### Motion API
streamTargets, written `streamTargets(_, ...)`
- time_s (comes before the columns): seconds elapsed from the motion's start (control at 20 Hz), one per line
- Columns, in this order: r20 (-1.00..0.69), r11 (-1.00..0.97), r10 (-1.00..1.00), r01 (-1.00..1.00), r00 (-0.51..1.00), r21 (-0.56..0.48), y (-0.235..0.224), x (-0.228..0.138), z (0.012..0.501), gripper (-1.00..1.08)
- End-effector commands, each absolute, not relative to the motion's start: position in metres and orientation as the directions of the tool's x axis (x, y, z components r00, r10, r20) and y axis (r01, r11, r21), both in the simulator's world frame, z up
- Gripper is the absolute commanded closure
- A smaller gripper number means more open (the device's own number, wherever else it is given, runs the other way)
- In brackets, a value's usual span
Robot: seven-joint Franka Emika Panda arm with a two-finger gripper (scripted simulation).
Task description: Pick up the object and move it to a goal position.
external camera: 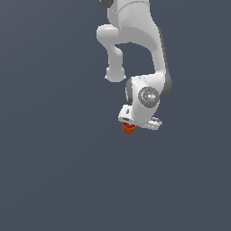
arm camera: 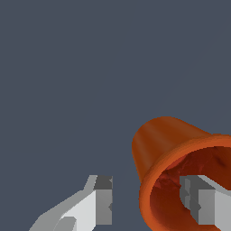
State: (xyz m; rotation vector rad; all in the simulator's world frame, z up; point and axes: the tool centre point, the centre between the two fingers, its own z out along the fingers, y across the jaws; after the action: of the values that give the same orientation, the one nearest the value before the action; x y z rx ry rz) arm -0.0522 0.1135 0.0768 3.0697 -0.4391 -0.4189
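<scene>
The object is a small orange-red cup, and in the wrist view it lies tilted with its hollow mouth turned toward the camera. My gripper is open and straddles the cup's rim. One fingertip is inside the hollow and the other is outside the wall. A gap shows on each side of the wall. In the exterior view the cup peeks out just under the white gripper, whose hand hides the fingers.
A plain dark grey-blue surface fills both views. The white arm comes down from the upper middle of the exterior view. No other objects or edges show.
</scene>
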Motion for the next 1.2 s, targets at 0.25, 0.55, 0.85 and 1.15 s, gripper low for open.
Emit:
streamTargets(0.25, -0.261, -0.960, -0.278, -0.275, 0.924, 0.050, 0.114, -0.055, 0.069, 1.08)
streamTargets(0.55, -0.261, -0.960, -0.278, -0.275, 0.924, 0.050, 0.114, -0.055, 0.069, 1.08)
streamTargets(0.85, -0.251, -0.962, -0.270, -0.268, 0.930, 0.042, 0.114, -0.052, 0.072, 1.08)
streamTargets(1.15, -0.197, -0.972, -0.231, -0.235, 0.953, 0.001, 0.112, -0.040, 0.084, 1.08)
